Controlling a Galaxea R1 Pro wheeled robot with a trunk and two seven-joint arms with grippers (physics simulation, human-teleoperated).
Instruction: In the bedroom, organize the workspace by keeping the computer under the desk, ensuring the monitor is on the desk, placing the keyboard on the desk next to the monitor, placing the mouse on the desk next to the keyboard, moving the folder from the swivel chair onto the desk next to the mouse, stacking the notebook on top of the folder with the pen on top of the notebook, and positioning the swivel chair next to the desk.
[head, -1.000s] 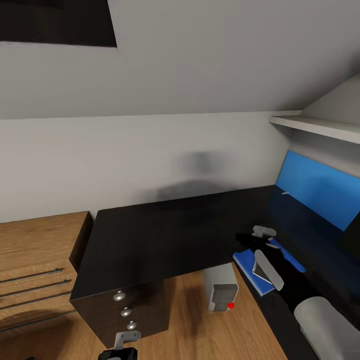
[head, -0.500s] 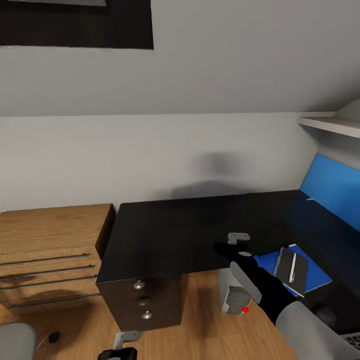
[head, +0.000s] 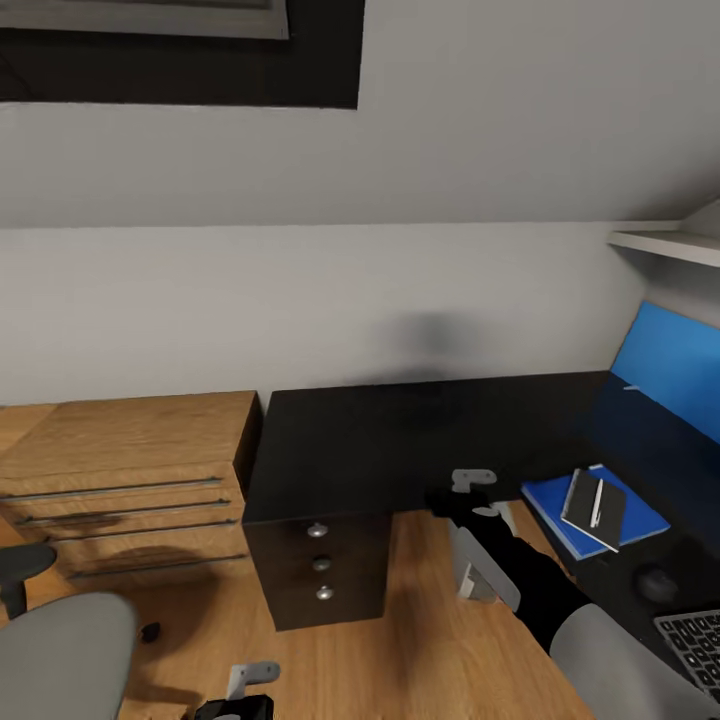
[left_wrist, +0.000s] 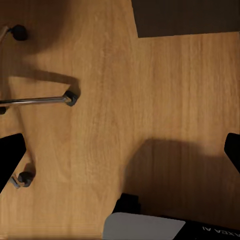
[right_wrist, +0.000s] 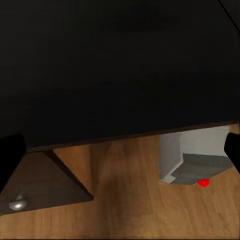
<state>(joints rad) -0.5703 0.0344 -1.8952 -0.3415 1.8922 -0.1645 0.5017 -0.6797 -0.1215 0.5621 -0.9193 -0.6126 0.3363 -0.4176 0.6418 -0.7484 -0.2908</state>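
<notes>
Folder (head: 592, 513) lies on the desk (head: 400, 440) at right, notebook (head: 593, 509) and pen (head: 597, 500) stacked on it. Right gripper (head: 462, 492) hovers over the desk's near edge, fingers spread; left gripper (head: 240, 690), also spread, hangs low over floor (left_wrist: 150, 100).

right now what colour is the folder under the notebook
Bright blue; the folder shows best in the head view, under the dark notebook.

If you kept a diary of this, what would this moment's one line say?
notebook with pen on folder on desk | swivel chair apart | right end effector empty
</notes>
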